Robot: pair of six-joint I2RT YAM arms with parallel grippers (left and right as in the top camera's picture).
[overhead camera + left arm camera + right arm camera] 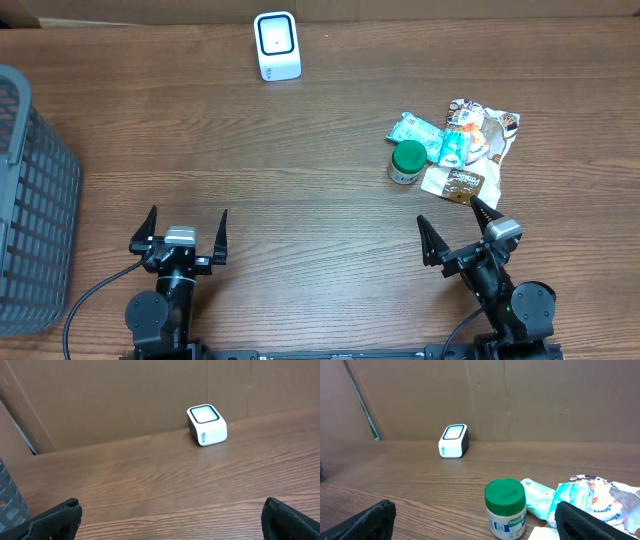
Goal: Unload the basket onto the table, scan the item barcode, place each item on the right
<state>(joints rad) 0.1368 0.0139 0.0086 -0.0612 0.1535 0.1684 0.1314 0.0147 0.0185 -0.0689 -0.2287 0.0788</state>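
Left gripper (188,215): near table edge, jaws wide apart, empty.
Right gripper (447,211): jaws wide apart, empty, near the packets.
Items: 1 green-lidded jar (407,160), upright, touching a pile of snack packets (470,140).
Barcode scanner (276,45): white, far edge, well apart from the items.

White scanner (277,46), green-lidded jar (407,162), grey basket (35,200), brown woodgrain table (280,170)

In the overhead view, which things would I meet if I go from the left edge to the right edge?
First the grey mesh basket → open left tool → white box-shaped scanner → white jar with green lid → white-and-orange printed packet.
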